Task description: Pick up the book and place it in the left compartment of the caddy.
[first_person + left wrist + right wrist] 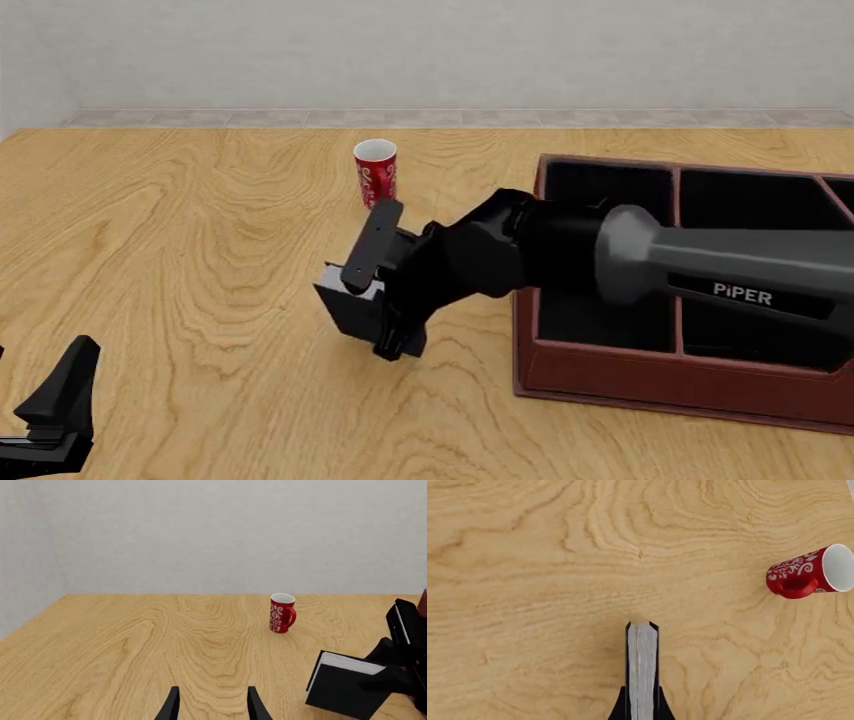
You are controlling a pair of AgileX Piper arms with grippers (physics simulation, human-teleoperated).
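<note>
Now, left wrist view: my left claw [213, 705] hanging released over bare tabletop [133, 645]; red cup [281, 613] standing ahead; book [343, 685] showing off to side.

Front view: my right claw [380, 300] clenching book [354, 308], holding it tilted, just left of caddy [641, 375], outside left compartment [594, 250].

Right wrist view: book [642, 670] sitting edge-on between fingers [620, 707], white pages facing camera.
</note>
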